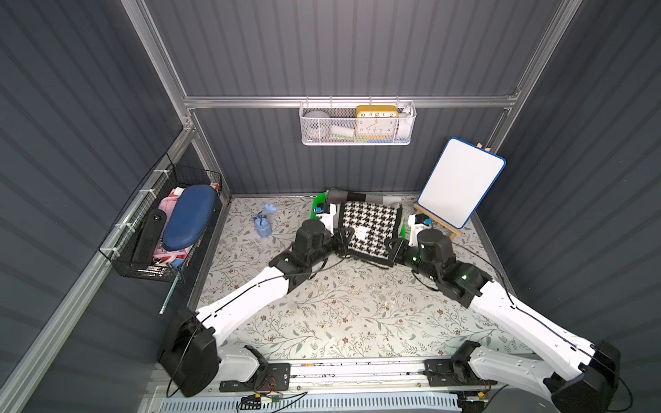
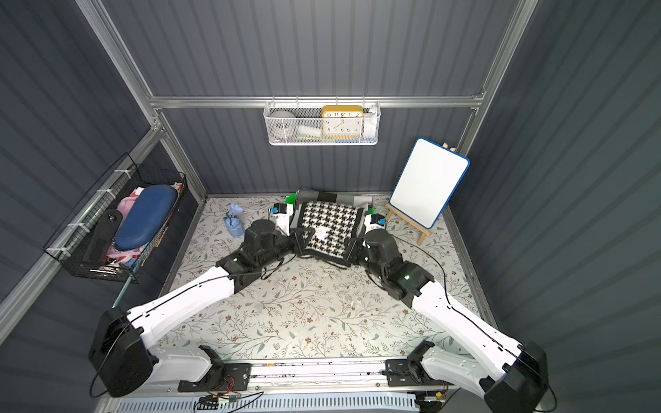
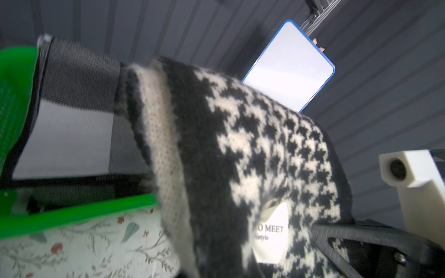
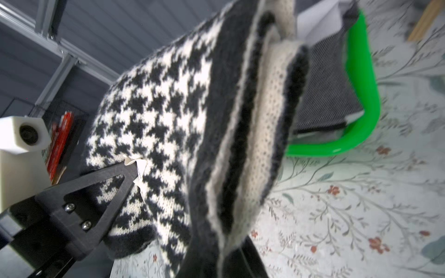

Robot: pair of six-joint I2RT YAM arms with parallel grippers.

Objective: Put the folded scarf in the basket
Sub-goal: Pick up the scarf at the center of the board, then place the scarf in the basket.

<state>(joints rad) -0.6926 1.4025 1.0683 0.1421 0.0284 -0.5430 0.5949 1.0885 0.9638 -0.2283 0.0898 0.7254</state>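
Folded scarf (image 1: pixel 370 225), black-and-white houndstooth knit: held up over the basket (image 1: pixel 316 206) at the back of the table (image 1: pixel 339 314). It hides most of the basket in both top views; only bits of green rim show at either side. The near edge overhangs the basket's near rim. Cannot tell whether the far edge rests on anything.

Left gripper (image 1: pixel 344 239): clamped narrow on the near left corner of the folded scarf. One black finger (image 3: pixel 356 237) lies on the knit, near the white label (image 3: pixel 272 231).

Right gripper (image 1: pixel 393 250): clamped narrow on the near right corner, upper finger (image 4: pixel 113 178) on top of the knit.

Surroundings:
- Black wire basket (image 1: pixel 161 229) on the left wall, well apart, full of items.
- Whiteboard (image 1: pixel 461 182) on a small wooden easel, just beside the right wrist.
- White mesh basket (image 1: pixel 357 127) on the back rail, holding a yellow clock (image 1: pixel 376 121).
- Grey-and-white cloth (image 3: pixel 79 96) inside the green basket, beneath the scarf.
- Small blue object (image 1: pixel 264 221) on the table, left of the basket.
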